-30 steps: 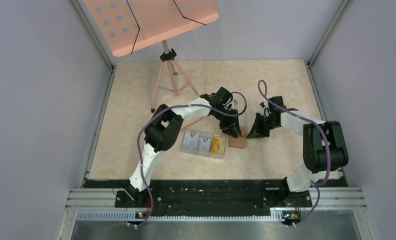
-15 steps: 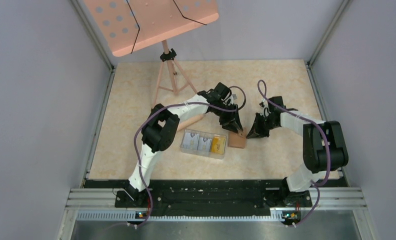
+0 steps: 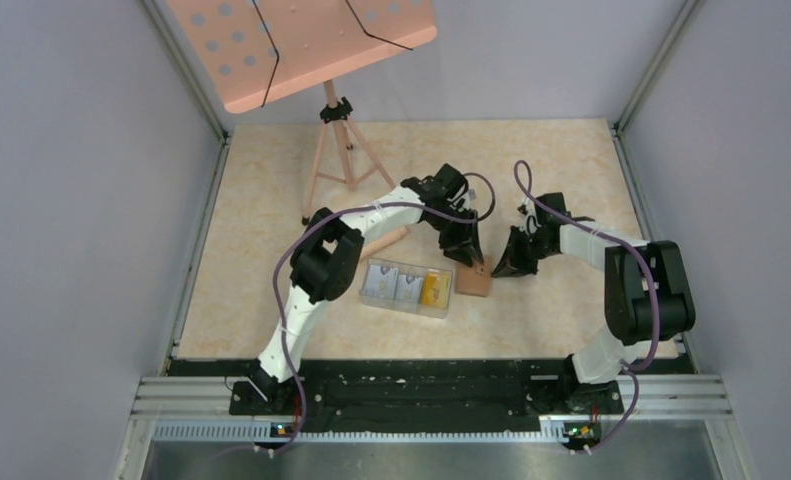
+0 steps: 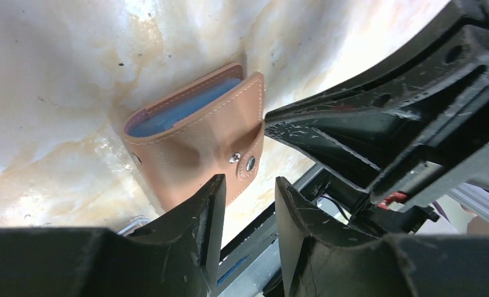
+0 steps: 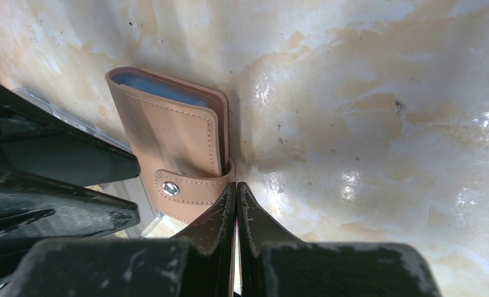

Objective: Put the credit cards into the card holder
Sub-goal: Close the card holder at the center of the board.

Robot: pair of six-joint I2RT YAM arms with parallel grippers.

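Observation:
The brown wallet (image 3: 476, 283) lies on the table, with a blue card (image 4: 183, 111) in its slot and its snap strap (image 5: 186, 187) hanging loose. My left gripper (image 3: 469, 256) hovers just behind it, open by a narrow gap and empty (image 4: 249, 185). My right gripper (image 3: 506, 266) is shut, its tips (image 5: 236, 189) against the wallet's (image 5: 174, 142) edge by the strap. Two pale grey-blue cards (image 3: 393, 283) and a yellow-orange card (image 3: 433, 290) lie in a clear tray (image 3: 371, 299) left of the wallet.
A pink music stand (image 3: 301, 40) on a tripod (image 3: 336, 150) stands at the back left, and a wooden stick lies behind the tray. Grey walls enclose the table on three sides. A metal rail (image 3: 421, 400) runs along the near edge.
My left gripper has drawn back a little from the wallet, toward the far side. The right gripper and the wallet have stayed put.

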